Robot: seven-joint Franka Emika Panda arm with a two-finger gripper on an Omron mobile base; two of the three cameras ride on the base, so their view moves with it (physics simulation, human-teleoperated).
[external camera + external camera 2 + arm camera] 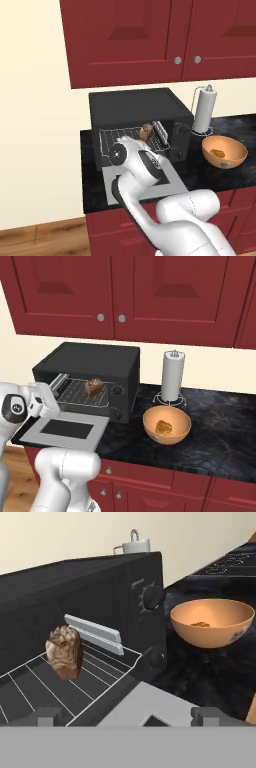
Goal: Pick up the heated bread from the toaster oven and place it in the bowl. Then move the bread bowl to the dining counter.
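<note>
While the white Franka arm bends at its elbow in front of the bench, its wrist is turned toward the open mouth of the large black boxy toaster oven (137, 112), and the two-finger gripper (127, 714) sits low before the grey drop-down door (65, 428), which lies flat and open. Two small grey fingertips (47, 714) rise at the bottom of the hand view, well apart, with nothing between them: the jaws stand apart. In the right base view the hand's white end is seen at the left edge of the silver wire rack (82, 392), just beside the oven's opening. The small golden-brown chunk of bread with a darker crust (65, 652) rests on this rack inside the oven, toward its right side as seen from the left base view, apart from the fingertips. To the right of the oven, on the black marbled bench top (220, 431) over red cabinets, stands the round orange-tan bowl (166, 425); a small golden-brown piece (163, 428) lies inside it. Behind the bowl stands a white paper-towel roll on a wire holder (172, 376). Red wall cabinets (125, 291) hang above.
</note>
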